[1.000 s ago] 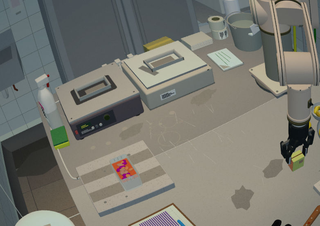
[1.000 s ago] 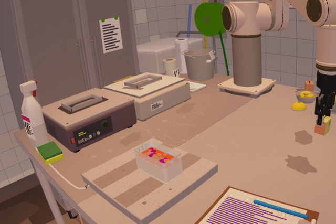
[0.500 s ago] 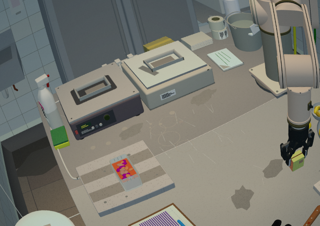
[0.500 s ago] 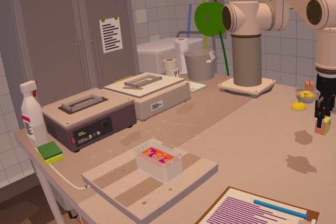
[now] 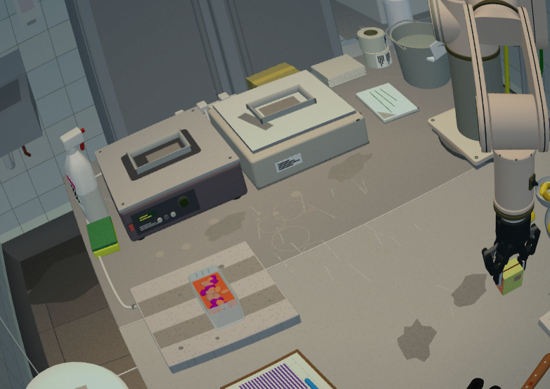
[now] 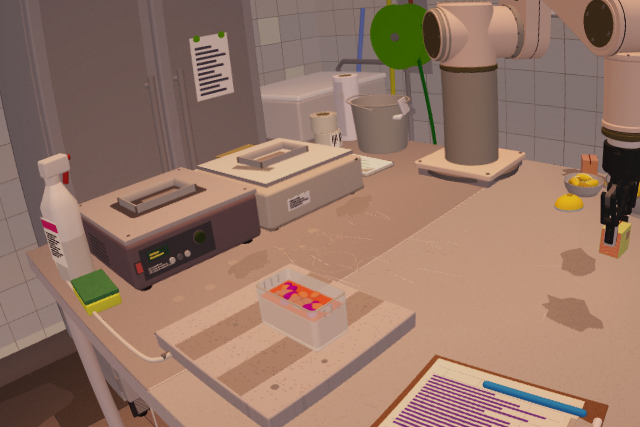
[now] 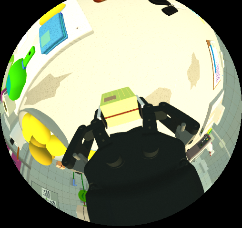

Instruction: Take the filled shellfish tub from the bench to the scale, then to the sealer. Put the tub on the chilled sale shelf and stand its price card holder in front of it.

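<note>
The shellfish tub (image 5: 216,297) (image 6: 302,306), clear plastic with orange and purple filling, sits on the striped chilled shelf slab (image 5: 213,304) (image 6: 287,342) near the bench's front left. The price card holder (image 5: 512,277) (image 6: 615,240) (image 7: 120,111), a yellow-green block with an orange base, stands on the bench far to the right and is held between the fingers of my gripper (image 5: 508,265) (image 6: 615,226) (image 7: 121,114), which comes down on it from above.
The arm's base column (image 5: 470,79) (image 6: 470,102) stands at the back right. A bowl of lemons (image 6: 583,183) (image 7: 39,138) lies just behind the gripper, a clipboard (image 5: 279,374) (image 6: 491,399) at the front edge, a spray bottle and sponge (image 5: 102,236) at the left edge.
</note>
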Available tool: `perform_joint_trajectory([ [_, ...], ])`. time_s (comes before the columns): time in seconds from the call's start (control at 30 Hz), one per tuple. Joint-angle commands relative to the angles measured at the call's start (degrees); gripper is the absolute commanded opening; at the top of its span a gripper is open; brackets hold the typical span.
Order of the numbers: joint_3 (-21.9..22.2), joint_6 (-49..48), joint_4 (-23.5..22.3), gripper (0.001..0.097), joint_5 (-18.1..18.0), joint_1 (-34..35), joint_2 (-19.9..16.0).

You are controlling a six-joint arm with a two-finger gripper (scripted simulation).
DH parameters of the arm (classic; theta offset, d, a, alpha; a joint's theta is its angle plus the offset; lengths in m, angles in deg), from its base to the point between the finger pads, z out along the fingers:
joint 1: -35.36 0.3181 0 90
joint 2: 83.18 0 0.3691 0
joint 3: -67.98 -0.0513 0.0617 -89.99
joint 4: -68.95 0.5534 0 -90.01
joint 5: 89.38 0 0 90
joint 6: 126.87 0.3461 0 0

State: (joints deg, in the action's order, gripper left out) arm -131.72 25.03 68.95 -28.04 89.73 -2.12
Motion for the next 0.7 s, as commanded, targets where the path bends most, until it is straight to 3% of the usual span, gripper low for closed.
perform_joint_trajectory([
  [0.0,0.0,0.0,0.0,0.0525,0.0,0.0,0.0],
  [0.67,0.0,0.0,0.0,0.0125,0.0,0.0,0.0],
])
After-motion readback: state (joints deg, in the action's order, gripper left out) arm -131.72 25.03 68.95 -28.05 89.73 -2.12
